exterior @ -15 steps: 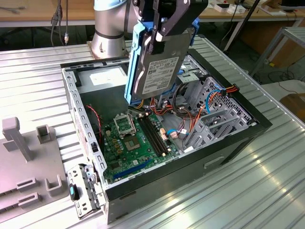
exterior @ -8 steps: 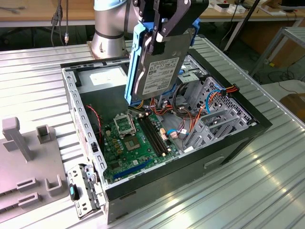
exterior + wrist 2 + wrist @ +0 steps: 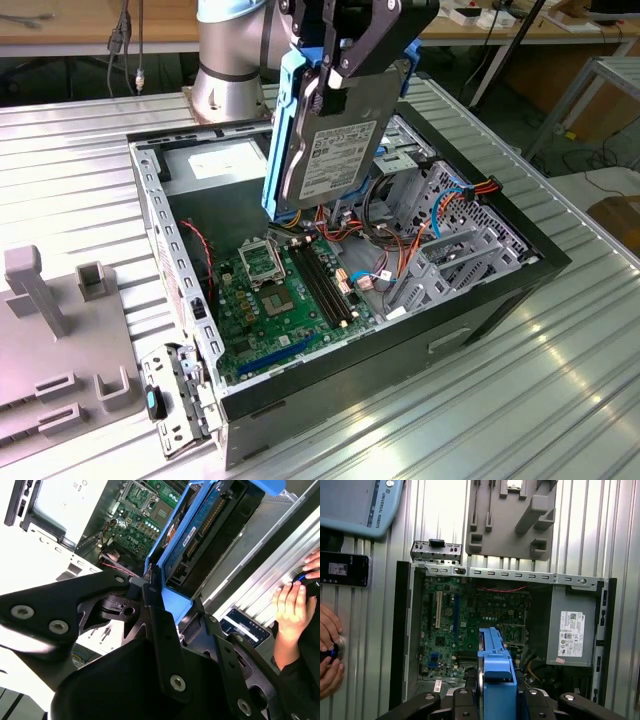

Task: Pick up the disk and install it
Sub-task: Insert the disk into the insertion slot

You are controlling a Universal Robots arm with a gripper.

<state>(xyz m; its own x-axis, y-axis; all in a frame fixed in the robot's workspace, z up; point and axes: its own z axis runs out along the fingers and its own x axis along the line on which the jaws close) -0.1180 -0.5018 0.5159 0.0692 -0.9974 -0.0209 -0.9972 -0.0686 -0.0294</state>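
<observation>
Mid-carry, by the look of it: picked up, not yet installed. Grips the disk [image 3: 335, 150] in the tool [image 3: 326, 95], closed on the upper end of the blue carrier, black fingers [image 3: 355, 50] pinching it from both faces. Hangs tilted, label side out, above the open computer case [image 3: 150, 210], touching nothing below. In the exterior view, sits at about 12 o'clock from the motherboard [image 3: 285, 290], with the metal drive cage [image 3: 445, 235] off toward 3 o'clock of that board.

As a judgement, seating it calls for turning out the tilt, lining the carrier's side rails up with a free slot in the cage, and keeping clear of the loose orange and blue cables [image 3: 455, 195] bunched beside it. Risks snagging a wire otherwise.

Looks flat, rectangular and silver-grey, with a white printed label on one face. Shows a blue circuit-board underside [image 3: 200, 535] in the second wrist view. Framed all round in bright blue plastic, seen end-on [image 3: 497, 675] in the first wrist view, over the motherboard.

Also there: a person's hand [image 3: 329, 630] on the ribbed surface [image 3: 560, 380], well apart from the tool.
</observation>
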